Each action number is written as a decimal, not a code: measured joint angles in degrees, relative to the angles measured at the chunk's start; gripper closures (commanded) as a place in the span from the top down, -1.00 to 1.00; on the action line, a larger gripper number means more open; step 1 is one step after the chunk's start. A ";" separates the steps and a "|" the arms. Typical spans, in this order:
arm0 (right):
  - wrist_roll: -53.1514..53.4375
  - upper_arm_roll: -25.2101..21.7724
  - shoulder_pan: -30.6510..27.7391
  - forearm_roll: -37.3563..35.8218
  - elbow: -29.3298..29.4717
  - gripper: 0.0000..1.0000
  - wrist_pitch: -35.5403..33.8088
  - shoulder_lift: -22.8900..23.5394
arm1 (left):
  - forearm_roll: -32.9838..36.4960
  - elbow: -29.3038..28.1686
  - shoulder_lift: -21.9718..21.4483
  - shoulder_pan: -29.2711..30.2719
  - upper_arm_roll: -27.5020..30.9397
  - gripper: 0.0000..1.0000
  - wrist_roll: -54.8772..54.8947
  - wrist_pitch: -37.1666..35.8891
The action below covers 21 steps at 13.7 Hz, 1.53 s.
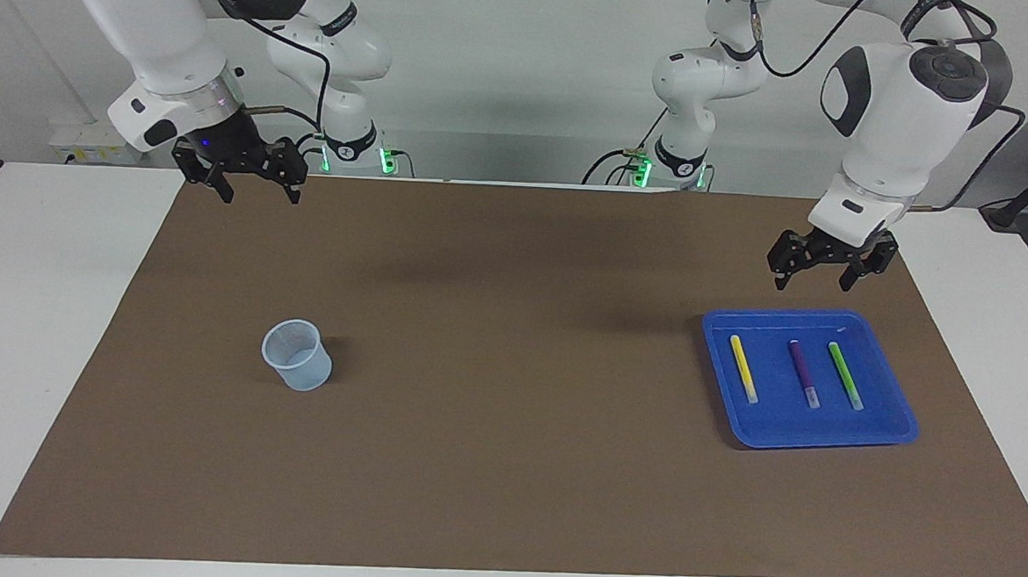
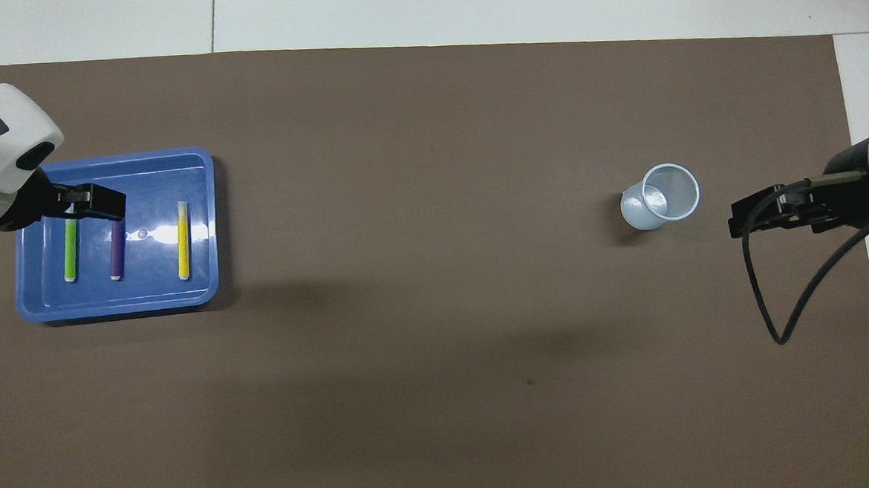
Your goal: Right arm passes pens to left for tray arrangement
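Two grippers of ours hang open and empty: the right gripper (image 1: 255,189) high over the mat's (image 1: 505,464) right side, the left gripper (image 1: 829,272) above the bright blue tray (image 1: 823,432). We see three pens side by side in it: yellow pen (image 1: 744,368), purple pen (image 1: 803,372), green pen (image 1: 846,374), each pale-tipped. A translucent cup (image 1: 297,355) stands toward the right arm's end.

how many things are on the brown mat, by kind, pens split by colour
yellow pen: 1
purple pen: 1
green pen: 1
blue tray: 1, holding all three pens
translucent cup: 1, empty
total: 5
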 measured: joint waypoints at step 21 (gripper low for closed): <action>0.00 -0.09 0.20 0.00 -0.86 1.00 0.00 -0.35 | 0.00 0.00 -7.53 -3.74 5.78 1.00 3.74 -9.12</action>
